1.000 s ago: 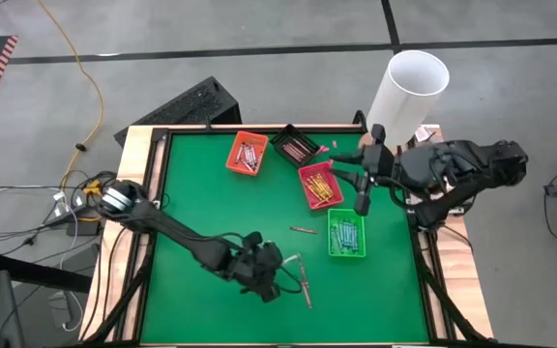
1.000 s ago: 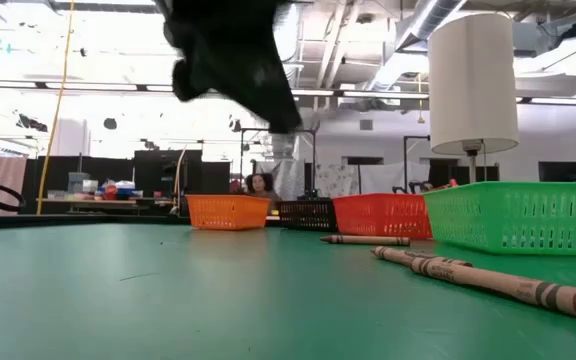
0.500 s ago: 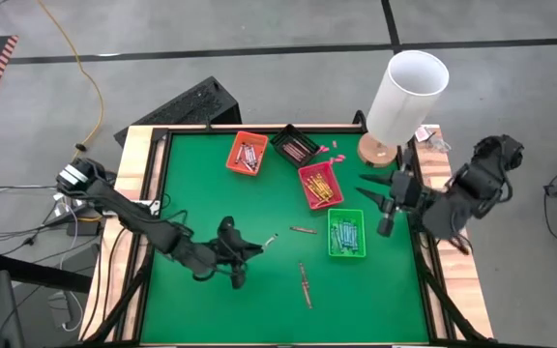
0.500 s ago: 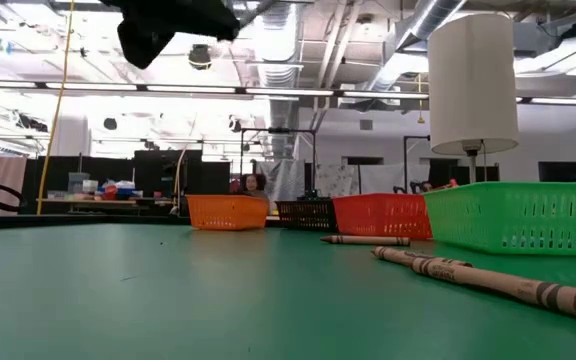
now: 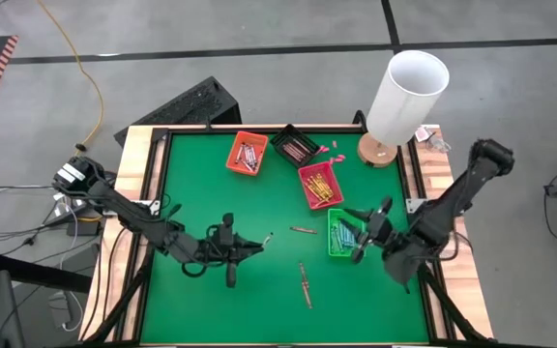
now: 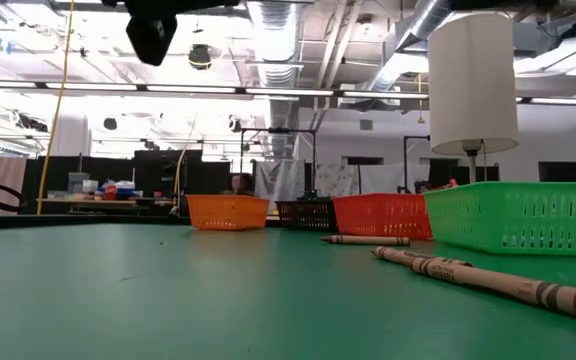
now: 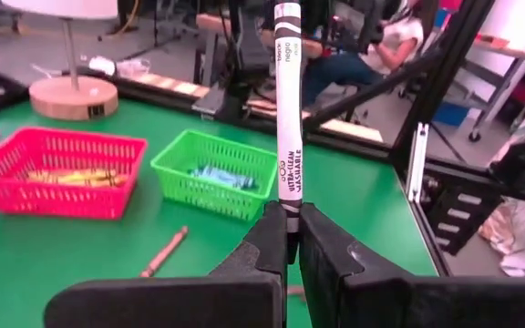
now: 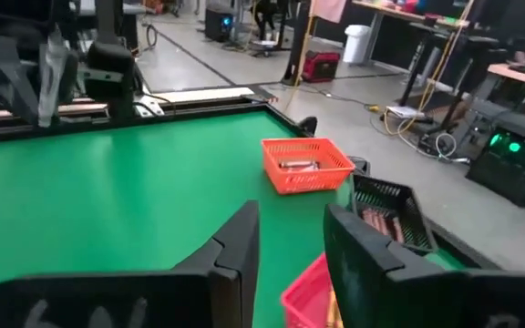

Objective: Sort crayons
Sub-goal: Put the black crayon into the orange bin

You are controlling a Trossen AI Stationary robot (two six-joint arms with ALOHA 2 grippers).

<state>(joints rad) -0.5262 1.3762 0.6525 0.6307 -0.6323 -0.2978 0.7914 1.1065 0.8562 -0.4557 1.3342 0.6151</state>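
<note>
left gripper (image 7: 287, 239) clamps white crayon (image 7: 287, 109) at its base.
light, stiff, brittle; grip the paper-wrapped middle.

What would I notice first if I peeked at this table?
A tall white cylinder lamp stands at the green table's far right corner. Four small plastic baskets, orange, black, red and green, hold crayons. The left gripper pinches a white-wrapped crayon upright.

White crayon (image 7: 286, 109), black band; green table (image 5: 211, 193).
</note>
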